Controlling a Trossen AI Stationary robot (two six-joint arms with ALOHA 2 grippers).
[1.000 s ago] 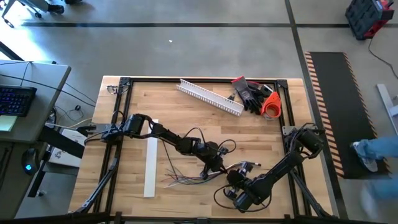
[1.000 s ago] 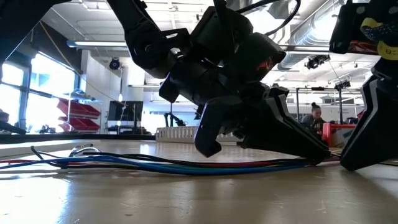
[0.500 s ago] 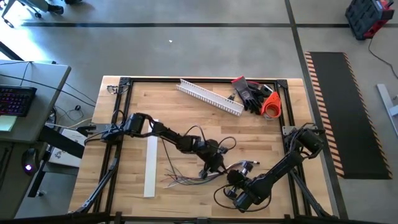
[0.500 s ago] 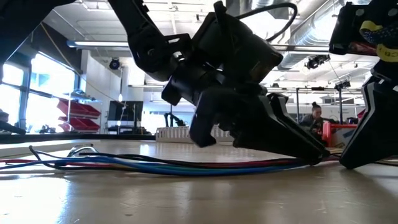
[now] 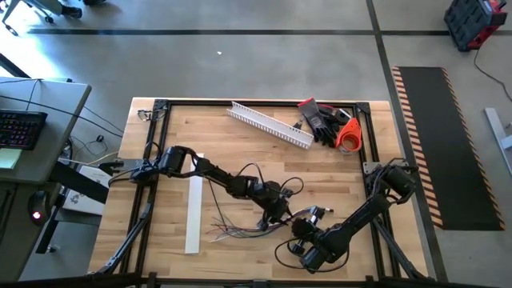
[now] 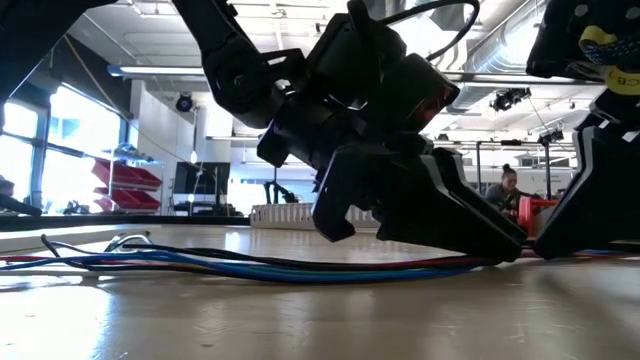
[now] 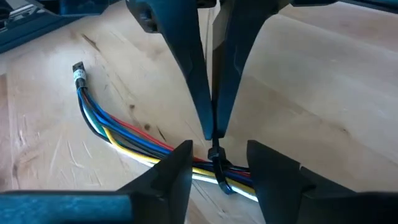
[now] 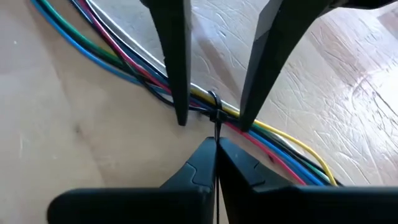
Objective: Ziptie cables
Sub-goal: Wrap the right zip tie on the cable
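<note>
A zip tie (image 8: 214, 107) already circles the cables (image 7: 134, 134); right gripper (image 8: 216, 146) jaws clamp its tail, left gripper (image 7: 217, 163) jaws apart astride the bundle; tightening looks unfinished.

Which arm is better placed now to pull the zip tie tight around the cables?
Probably the right. Its gripper has its jaws shut on the zip tie tail, while the left gripper stands open astride the cables there.
</note>
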